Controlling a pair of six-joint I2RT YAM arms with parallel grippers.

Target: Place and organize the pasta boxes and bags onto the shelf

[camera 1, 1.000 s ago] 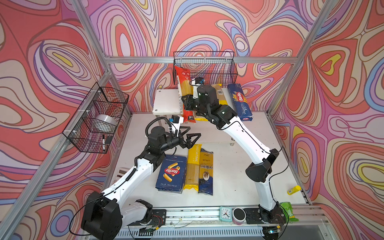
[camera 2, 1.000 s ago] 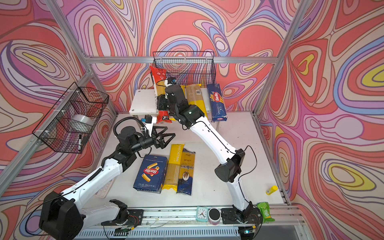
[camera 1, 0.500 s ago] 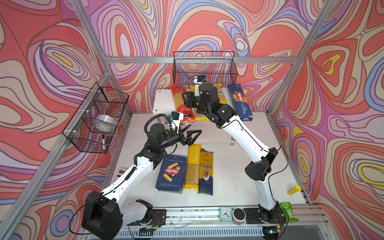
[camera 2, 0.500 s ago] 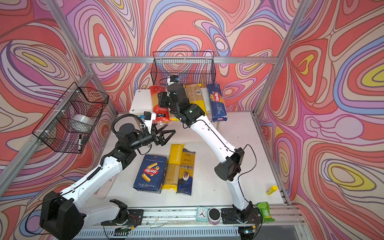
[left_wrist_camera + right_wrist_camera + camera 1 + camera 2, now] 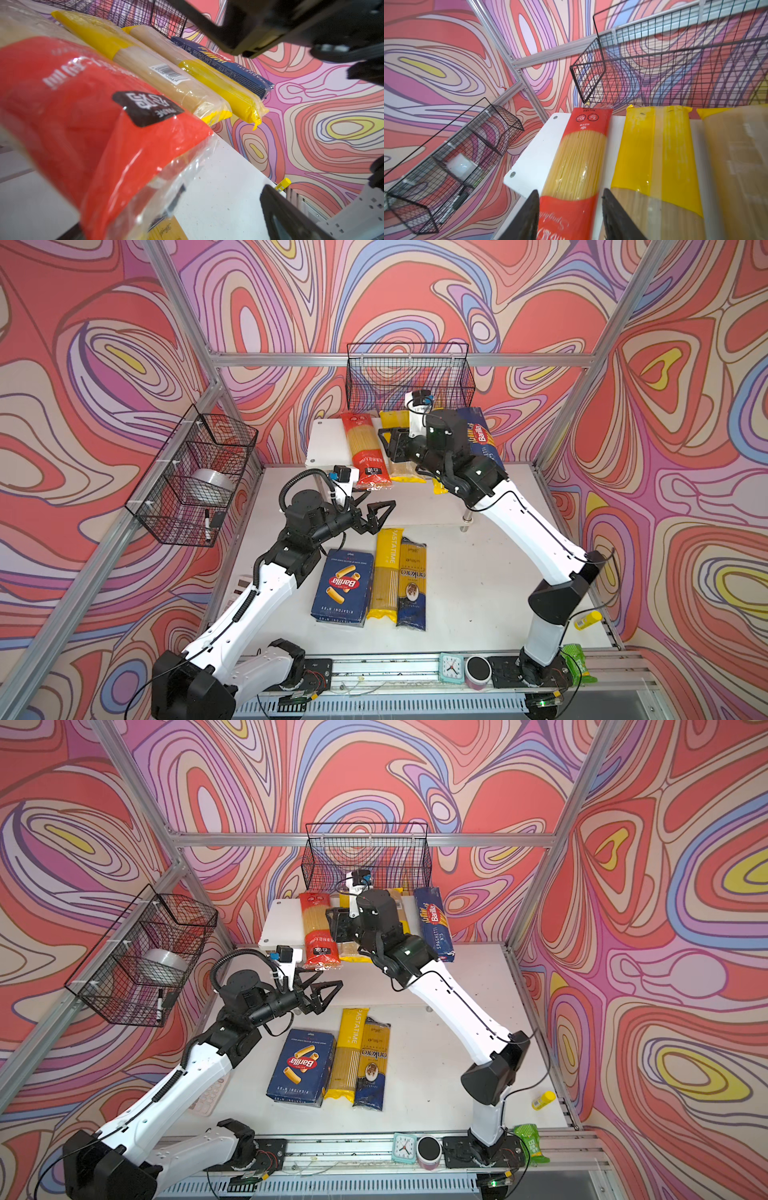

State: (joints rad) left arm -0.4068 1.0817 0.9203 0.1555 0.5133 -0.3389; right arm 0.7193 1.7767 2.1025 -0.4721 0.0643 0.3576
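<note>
The red bag (image 5: 365,450) (image 5: 581,158) lies flat on the shelf (image 5: 328,443) top board, its end overhanging the front. My right gripper (image 5: 384,443) (image 5: 571,191) is open, its fingers drawn off to the right of the bag, not pinching it. Beside it lie two yellow bags (image 5: 654,155) (image 5: 737,166) and the Spaghetti box (image 5: 482,439). My left gripper (image 5: 374,514) (image 5: 222,197) hangs open and empty below the red bag's (image 5: 72,104) end. On the table lie the rigatoni box (image 5: 343,587), the PASTATIME bag (image 5: 384,572) and the dark blue bag (image 5: 411,583).
A black wire basket (image 5: 409,377) hangs just behind the shelf, another (image 5: 191,477) on the left wall holds a tape roll. A clock (image 5: 451,668), a tin (image 5: 478,672), a green packet (image 5: 575,664) and a small yellow bottle (image 5: 588,620) sit at the front right.
The red bag, held tilted up above the shelf a second ago, now lies flat on the top board. My right gripper has opened off it. The left arm has barely moved.
</note>
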